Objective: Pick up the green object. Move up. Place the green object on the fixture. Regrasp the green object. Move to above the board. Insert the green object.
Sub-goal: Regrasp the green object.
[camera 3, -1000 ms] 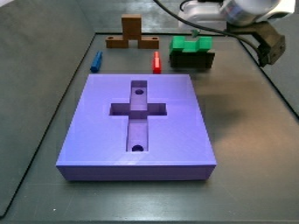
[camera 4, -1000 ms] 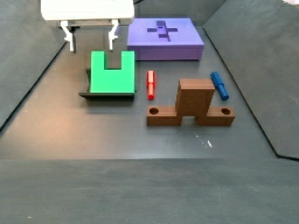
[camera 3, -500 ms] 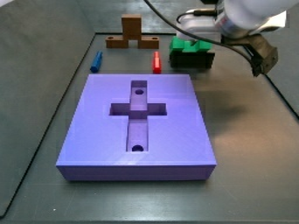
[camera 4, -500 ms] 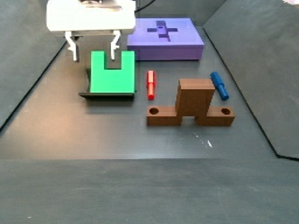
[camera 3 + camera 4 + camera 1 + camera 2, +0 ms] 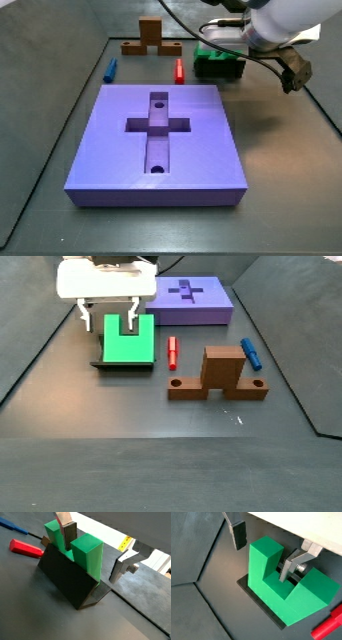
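A: Layout, big to small? Board (image 5: 160, 140) sits flat on the worktop (image 5: 147, 406), cross recess empty. Close to it, the fixture (image 5: 70, 582) holds the green object (image 5: 127, 344), prongs toward the board in a side view. Brown T-block (image 5: 221, 374), red peg (image 5: 173, 351) and blue peg (image 5: 250, 352) lie beside it, untouched.

B: And the hand (image 5: 110, 318)?

A: Over the green object, jaws spread wide, nothing clamped. In a wrist view one finger (image 5: 238, 534) hangs off the outer face of a prong; the opposite finger (image 5: 298, 562) stands in the slot between the prongs. So the jaws straddle one prong. Pads look apart from the green faces, though contact is hard to rule out.

B: Judged step: the regrasp on the fixture.

A: Agreed. To do it well: centre the prong between the pads before closing, so neither pad pushes it first and tips the piece in its holder. Go deep enough for full pad contact, stopping short of the slot floor. Close slowly, then lift straight up clear of the fixture.
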You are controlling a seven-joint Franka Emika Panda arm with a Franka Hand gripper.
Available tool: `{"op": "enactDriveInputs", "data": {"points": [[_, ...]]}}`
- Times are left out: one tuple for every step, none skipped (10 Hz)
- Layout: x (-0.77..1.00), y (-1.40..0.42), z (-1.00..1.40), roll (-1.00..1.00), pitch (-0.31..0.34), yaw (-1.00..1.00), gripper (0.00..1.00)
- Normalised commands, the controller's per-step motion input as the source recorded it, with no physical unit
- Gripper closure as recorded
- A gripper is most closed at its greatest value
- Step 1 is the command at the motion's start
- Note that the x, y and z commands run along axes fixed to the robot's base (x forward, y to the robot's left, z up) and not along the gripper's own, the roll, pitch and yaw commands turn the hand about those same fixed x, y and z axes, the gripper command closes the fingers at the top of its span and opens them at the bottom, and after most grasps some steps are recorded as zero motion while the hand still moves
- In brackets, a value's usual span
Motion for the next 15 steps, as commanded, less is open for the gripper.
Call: {"op": "enactDriveInputs", "data": {"points": [[0.00, 0.00, 0.00, 0.02, 0.000, 0.00, 0.00], [0.00, 0.00, 0.00, 0.00, 0.000, 0.00, 0.00], [0.00, 0.00, 0.00, 0.00, 0.000, 0.00, 1.00], [0.00, 0.00, 0.00, 0.00, 0.000, 0.00, 1.00], [0.00, 0.00, 0.00, 0.00, 0.000, 0.00, 1.00], [0.00, 0.00, 0.00, 0.00, 0.000, 0.00, 1.00], [0.00, 0.00, 0.00, 0.00, 0.000, 0.00, 1.00], [0.00, 0.00, 0.00, 0.00, 0.000, 0.00, 1.00], [0.00, 0.00, 0.00, 0.00, 0.000, 0.00, 1.00], [0.00, 0.00, 0.00, 0.00, 0.000, 0.00, 1.00], [0.00, 0.00, 0.00, 0.00, 0.000, 0.00, 1.00], [0.00, 0.00, 0.00, 0.00, 0.000, 0.00, 1.00], [0.00, 0.00, 0.00, 0.00, 0.000, 0.00, 1.00], [0.00, 0.00, 0.00, 0.00, 0.000, 0.00, 1.00], [0.00, 0.00, 0.00, 0.00, 0.000, 0.00, 1.00]]}}
